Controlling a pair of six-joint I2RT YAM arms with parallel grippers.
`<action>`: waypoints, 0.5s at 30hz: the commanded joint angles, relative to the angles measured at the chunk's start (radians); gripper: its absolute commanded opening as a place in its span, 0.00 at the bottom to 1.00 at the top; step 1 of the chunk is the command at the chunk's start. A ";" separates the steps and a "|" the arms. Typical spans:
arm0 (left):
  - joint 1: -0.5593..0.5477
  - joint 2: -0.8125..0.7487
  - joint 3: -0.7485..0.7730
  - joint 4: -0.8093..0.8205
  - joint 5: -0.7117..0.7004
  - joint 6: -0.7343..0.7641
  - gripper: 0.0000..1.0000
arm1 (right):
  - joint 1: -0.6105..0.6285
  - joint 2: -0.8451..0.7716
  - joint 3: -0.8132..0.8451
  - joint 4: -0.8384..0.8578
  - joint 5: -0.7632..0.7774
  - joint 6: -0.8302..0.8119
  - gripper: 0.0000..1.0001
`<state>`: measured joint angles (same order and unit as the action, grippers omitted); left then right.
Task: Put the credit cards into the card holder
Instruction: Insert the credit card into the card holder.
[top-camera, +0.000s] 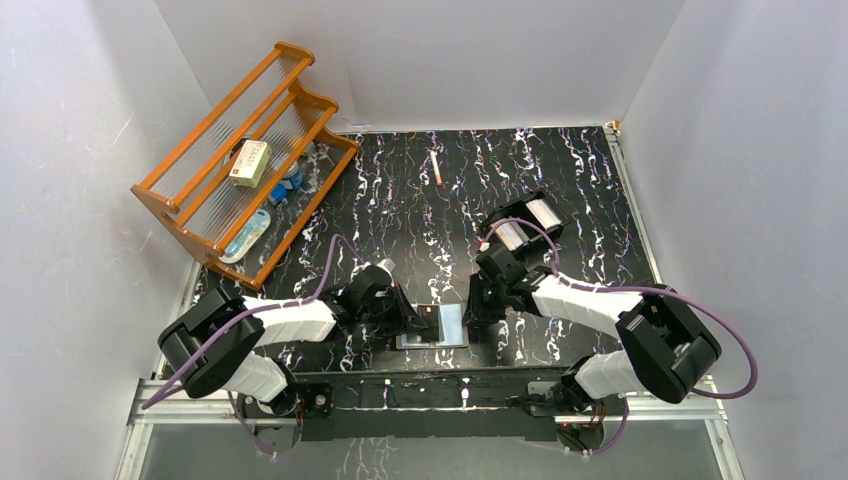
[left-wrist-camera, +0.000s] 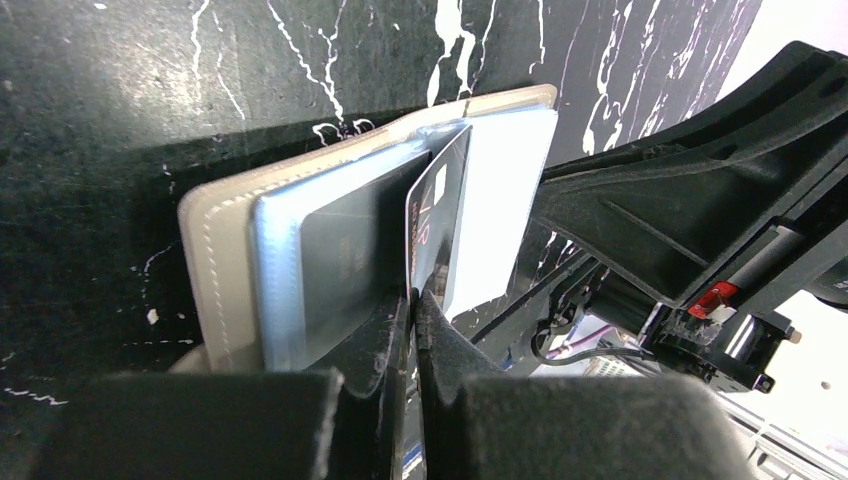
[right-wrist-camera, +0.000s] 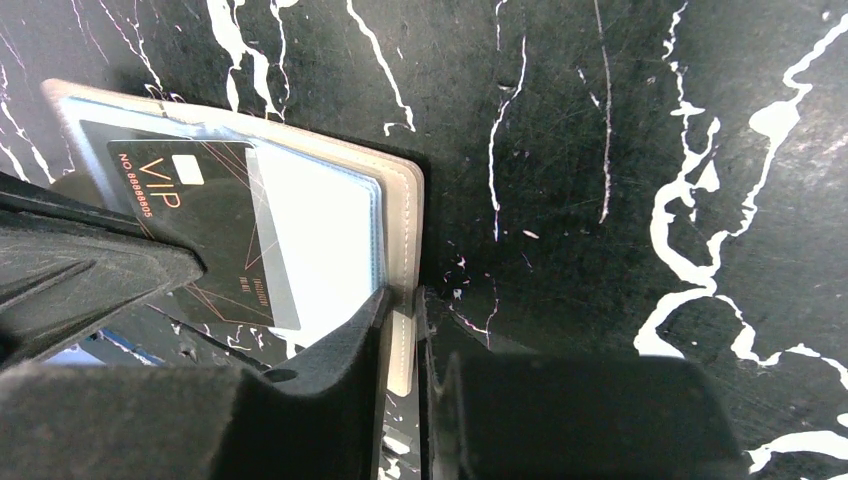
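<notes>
The card holder (top-camera: 445, 328) lies open on the table between the two arms, beige-grey outside (left-wrist-camera: 225, 260) and silvery pale blue inside. My left gripper (left-wrist-camera: 413, 295) is shut on the near edge of a dark credit card (left-wrist-camera: 440, 215) printed "VIP" (right-wrist-camera: 200, 225). The card stands partly inside a clear pocket of the holder. My right gripper (right-wrist-camera: 402, 300) is slightly open around the holder's stitched right edge (right-wrist-camera: 400, 220). In the top view the left gripper (top-camera: 418, 320) and right gripper (top-camera: 475, 310) flank the holder. More pale credit cards (top-camera: 510, 235) lie in a black tray behind the right arm.
The black tray (top-camera: 523, 205) sits at mid-right of the marbled black table. An orange wooden rack (top-camera: 215, 200) stands at the back left with a cream box (top-camera: 248, 162) and blue items on it. A thin pink stick (top-camera: 436, 167) lies near the back wall.
</notes>
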<state>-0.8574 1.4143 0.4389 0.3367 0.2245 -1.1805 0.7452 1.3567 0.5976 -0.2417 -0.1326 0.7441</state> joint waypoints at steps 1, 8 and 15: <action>-0.013 0.001 0.015 -0.086 -0.011 0.036 0.00 | 0.008 -0.027 0.032 -0.013 0.042 -0.003 0.21; -0.017 0.012 0.025 -0.095 0.048 0.042 0.00 | 0.008 -0.019 0.041 -0.015 0.040 -0.003 0.21; -0.016 0.041 0.055 -0.112 0.077 0.045 0.00 | 0.007 -0.025 0.043 -0.017 0.062 -0.008 0.19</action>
<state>-0.8623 1.4380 0.4683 0.3141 0.2695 -1.1629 0.7479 1.3510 0.6003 -0.2558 -0.1059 0.7441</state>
